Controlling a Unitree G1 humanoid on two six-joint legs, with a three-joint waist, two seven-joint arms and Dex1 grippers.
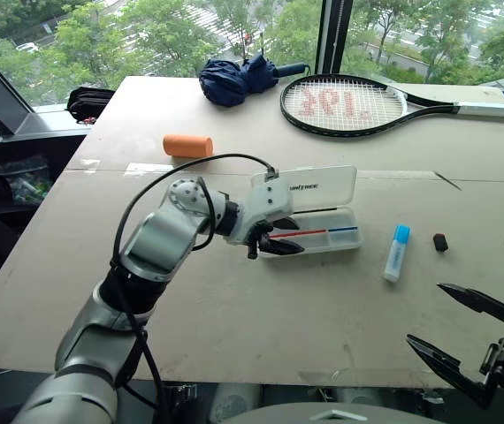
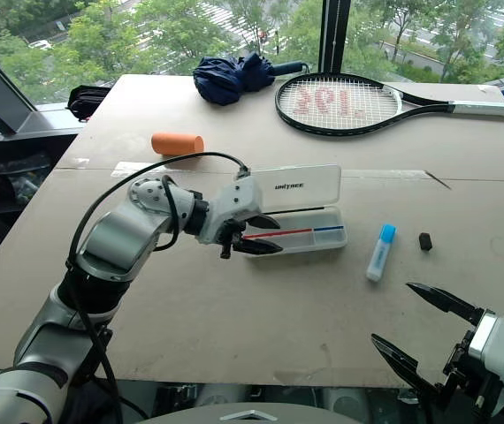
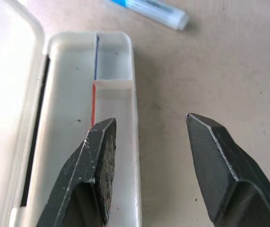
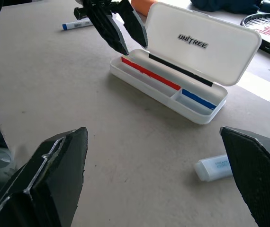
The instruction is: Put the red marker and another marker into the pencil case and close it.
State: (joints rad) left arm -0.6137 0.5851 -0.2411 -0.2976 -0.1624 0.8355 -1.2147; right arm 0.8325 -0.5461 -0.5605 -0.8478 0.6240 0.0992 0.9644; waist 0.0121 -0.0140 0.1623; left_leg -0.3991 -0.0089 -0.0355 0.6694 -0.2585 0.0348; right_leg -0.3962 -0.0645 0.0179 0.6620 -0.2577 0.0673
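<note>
The white pencil case [image 1: 316, 240] lies open mid-table, its lid [image 4: 206, 42] standing up at the back. In its long compartment is only a red line along the wall. A blue one [image 4: 199, 99] runs along the wall of the short end compartment, and a black line runs along the hinge. My left gripper [image 1: 289, 237] hovers over the case's left end, open with nothing between its fingers [image 3: 102, 156]. One finger is over the tray, the other past its front wall. My right gripper [image 1: 427, 314] hangs open near the table's front right, well clear of the case.
A white tube with a blue cap [image 1: 396, 253] and a small black piece [image 1: 440, 242] lie right of the case. Another blue-capped marker [image 4: 76, 23] lies beyond the left gripper. At the far side are an orange cylinder [image 1: 187, 146], a folded umbrella [image 1: 239, 79] and a racket [image 1: 349, 104].
</note>
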